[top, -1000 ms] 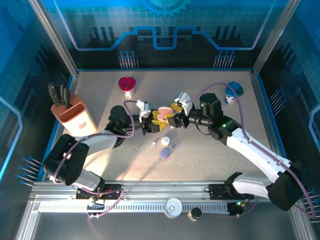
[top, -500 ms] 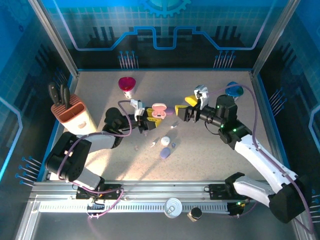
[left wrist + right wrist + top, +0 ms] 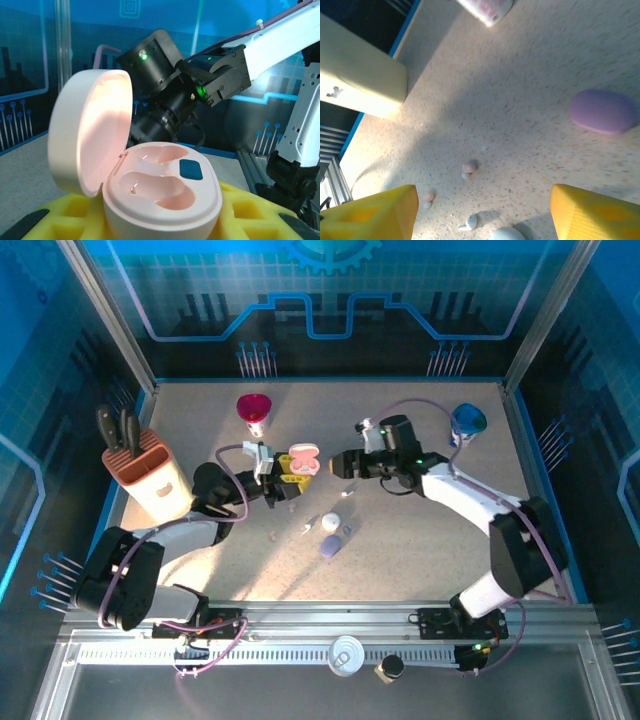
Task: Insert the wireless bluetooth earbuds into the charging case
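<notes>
**Buds lie on the table, on the near side of the free right gripper**

The left gripper [image 3: 283, 476] is closed on the charging case [image 3: 160, 192], a glossy pink pebble-shaped shell seated btwn its yellow foam-like pads. The lid is hinged up and the opening faces up and nearward. Inside are two smooth moulded wells, both empty as far as we can see, w/ a small dark-blue patch by the far one.

The right gripper [image 3: 338, 465] hangs just beside the case, its yellow pads spread wide w/ nothing btwn them. Its wrist cam looks down through that gap onto the speckled matte table [image 3: 530, 65], where three earbuds lie:
- a pinkish bud [image 3: 469, 167]
- a second pinkish bud [image 3: 427, 196]
- a white bud [image 3: 469, 222]

Each pinkish bud is a rounded bead w/ a paler nub. The white bud looks curved, perhaps stemmed, but it is too small for us to read its long axis.

From above, the buds lie toward the near edge from both grippers, roughly btwn them. We judge the right arm the picker, since it is free and looks down on them. The move would be down and slightly nearward.

The tiny slick beads may well skid off wide pads. A purple case [image 3: 602, 111] and a white case [image 3: 505, 234] lie close by and are easy to knock.
</notes>
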Action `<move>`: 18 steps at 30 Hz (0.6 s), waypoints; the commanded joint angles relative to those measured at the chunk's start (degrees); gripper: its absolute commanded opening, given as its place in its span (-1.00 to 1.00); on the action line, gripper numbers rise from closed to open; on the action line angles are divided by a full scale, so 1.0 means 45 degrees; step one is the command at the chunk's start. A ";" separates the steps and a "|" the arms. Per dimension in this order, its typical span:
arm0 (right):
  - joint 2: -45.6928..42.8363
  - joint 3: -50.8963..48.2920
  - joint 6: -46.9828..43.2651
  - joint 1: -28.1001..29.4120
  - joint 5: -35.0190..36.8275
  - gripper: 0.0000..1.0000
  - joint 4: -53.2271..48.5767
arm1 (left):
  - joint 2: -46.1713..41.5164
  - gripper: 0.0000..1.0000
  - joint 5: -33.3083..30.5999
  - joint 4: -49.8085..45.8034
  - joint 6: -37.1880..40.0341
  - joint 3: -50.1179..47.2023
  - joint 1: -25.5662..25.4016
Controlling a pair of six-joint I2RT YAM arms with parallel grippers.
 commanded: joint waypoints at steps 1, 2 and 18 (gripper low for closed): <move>0.1089 0.1006 -0.0192 0.0760 -0.0201 0.40 -0.1058 | -0.0353 -0.31 -0.0359 0.0275 0.0124 -0.0308 0.0348; 0.1446 0.1180 -0.0145 0.0913 -0.0213 0.39 -0.1058 | -0.0355 -0.31 -0.0373 0.0313 0.0094 -0.0333 0.0443; 0.4732 0.3785 -0.1295 0.3302 0.2877 0.33 -0.2704 | -0.0452 -0.30 -0.1081 0.0919 -0.0859 -0.0387 0.3104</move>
